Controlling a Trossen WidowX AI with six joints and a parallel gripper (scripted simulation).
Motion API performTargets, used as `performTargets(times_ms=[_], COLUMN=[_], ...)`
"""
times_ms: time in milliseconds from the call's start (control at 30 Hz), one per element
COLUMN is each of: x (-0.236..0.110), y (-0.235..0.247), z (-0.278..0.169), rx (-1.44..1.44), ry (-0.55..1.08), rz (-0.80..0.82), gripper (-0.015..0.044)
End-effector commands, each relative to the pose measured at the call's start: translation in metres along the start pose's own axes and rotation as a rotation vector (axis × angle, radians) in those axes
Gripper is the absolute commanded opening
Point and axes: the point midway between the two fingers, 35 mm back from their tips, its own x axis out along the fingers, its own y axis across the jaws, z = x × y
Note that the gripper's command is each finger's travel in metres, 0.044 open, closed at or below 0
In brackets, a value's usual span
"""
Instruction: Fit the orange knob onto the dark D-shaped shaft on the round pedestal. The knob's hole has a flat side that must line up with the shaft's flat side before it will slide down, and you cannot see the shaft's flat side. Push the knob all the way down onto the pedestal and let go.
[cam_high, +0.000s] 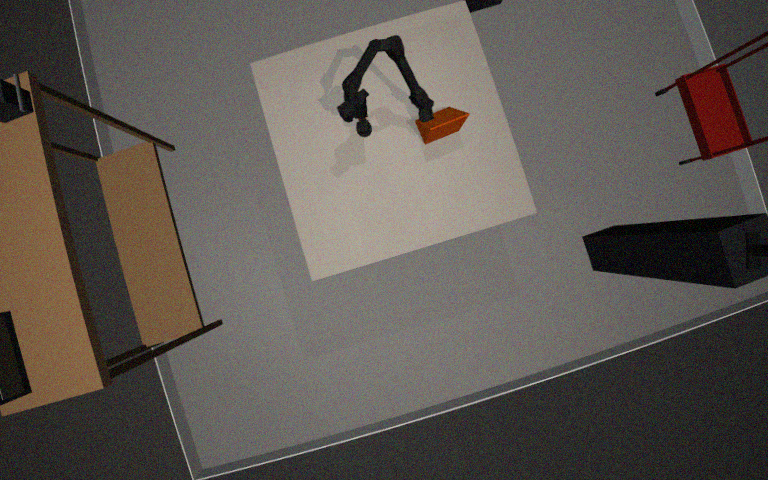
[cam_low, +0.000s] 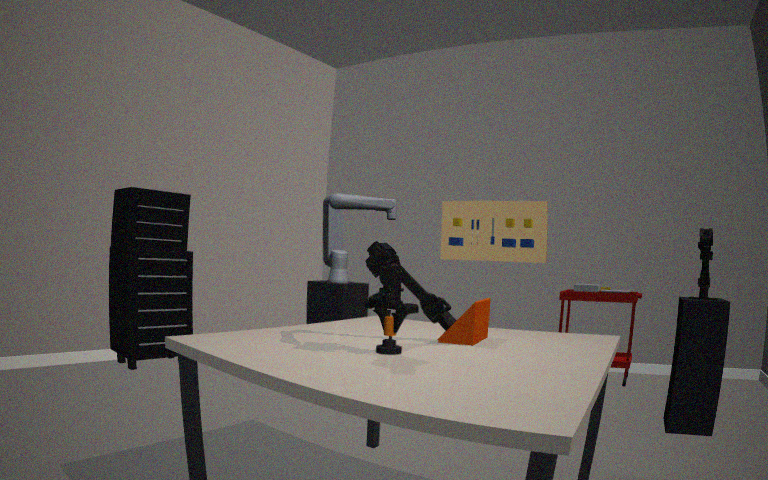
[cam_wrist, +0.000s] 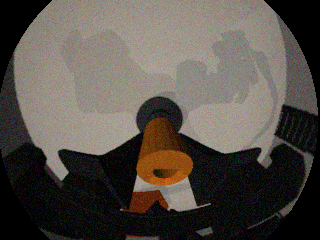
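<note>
My gripper (cam_low: 389, 323) (cam_wrist: 160, 136) (cam_high: 363, 128) is shut on the orange knob (cam_low: 388, 325) (cam_wrist: 160, 150), a tall tapered cylinder held upright. It hangs straight above the dark round pedestal (cam_low: 389, 347) (cam_wrist: 160, 111) on the white table (cam_low: 464, 384) (cam_high: 396, 215). In the exterior view the knob's lower end sits just above the pedestal, and the dark shaft between them shows. In the wrist view the knob covers the pedestal's middle, so the shaft does not show. The knob's open top end faces the wrist camera.
An orange wedge block (cam_low: 467, 322) (cam_high: 442, 124) stands on the table at the arm's base, right of the pedestal. Around the table stand a black drawer cabinet (cam_low: 150, 274), a red cart (cam_low: 600, 316) (cam_high: 712, 113), a dark box (cam_high: 673, 249) and wooden shelves (cam_high: 67, 237).
</note>
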Motion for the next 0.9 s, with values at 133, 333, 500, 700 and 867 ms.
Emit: performTargets(times_ms=[133,333,500,700,867], x=[-0.0046,-0.0037,-0.0012,-0.0001,0.0], y=[-0.003,-0.0037,-0.0024,-0.0016,-0.002], z=[0.0006,0.0008,0.0001,0.0003,0.0005], rx=[0.008,0.198,0.209,0.209,0.209], ry=[-0.003,-0.003,-0.003,-0.003,-0.003], rz=[-0.002,-0.002,-0.002,-0.002,-0.002], gripper=[0.0,0.0,0.0,0.0,0.0])
